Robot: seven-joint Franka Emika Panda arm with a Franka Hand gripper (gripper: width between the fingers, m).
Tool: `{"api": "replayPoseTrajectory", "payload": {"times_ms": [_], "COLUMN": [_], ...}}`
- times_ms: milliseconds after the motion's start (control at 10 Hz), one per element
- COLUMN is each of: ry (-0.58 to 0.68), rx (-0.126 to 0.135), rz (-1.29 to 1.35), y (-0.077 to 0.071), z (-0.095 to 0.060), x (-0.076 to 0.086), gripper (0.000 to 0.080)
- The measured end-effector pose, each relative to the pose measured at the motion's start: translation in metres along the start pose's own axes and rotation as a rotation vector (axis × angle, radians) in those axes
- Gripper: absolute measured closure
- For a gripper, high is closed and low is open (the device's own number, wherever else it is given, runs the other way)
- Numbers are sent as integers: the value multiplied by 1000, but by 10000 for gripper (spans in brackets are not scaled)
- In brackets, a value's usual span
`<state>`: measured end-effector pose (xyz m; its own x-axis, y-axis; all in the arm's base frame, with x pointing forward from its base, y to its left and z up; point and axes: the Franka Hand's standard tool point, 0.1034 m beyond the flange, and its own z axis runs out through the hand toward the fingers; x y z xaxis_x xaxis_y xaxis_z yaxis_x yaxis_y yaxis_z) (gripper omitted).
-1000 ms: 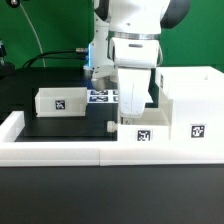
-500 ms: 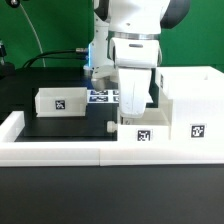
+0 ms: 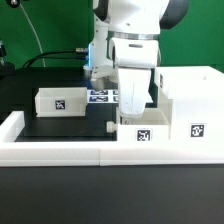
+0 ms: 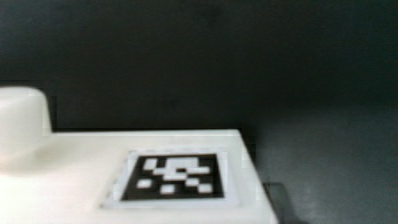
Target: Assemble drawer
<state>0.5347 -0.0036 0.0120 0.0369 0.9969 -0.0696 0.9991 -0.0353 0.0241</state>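
My gripper (image 3: 134,108) hangs straight down over a small white tray (image 3: 140,130) with a tag on its front, just behind the low front wall. Its fingertips are hidden behind the tray's rim. The tall white housing (image 3: 186,100) stands directly at the exterior view's right of this tray. A second tray (image 3: 61,101) sits apart at the exterior view's left. In the wrist view a white tagged surface (image 4: 178,175) fills the near field, with a rounded white part (image 4: 18,125) beside it. Only a dark finger edge (image 4: 279,198) shows, so I cannot tell how the jaws stand.
The marker board (image 3: 100,96) lies on the black table between the left tray and the arm. A low white wall (image 3: 60,152) borders the table's front and the exterior view's left side. A small white knob sticks out from the tray's left side.
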Motion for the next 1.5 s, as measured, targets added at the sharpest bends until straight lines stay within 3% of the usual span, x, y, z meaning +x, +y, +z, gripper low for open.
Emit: {"api": "replayPoseTrajectory", "payload": {"times_ms": [200, 1500], "ry": [-8, -9], "rx": [25, 13], "rz": [1, -19], "y": [-1, -1], "z": [0, -1], "x": [-2, -3], "gripper": [757, 757]}}
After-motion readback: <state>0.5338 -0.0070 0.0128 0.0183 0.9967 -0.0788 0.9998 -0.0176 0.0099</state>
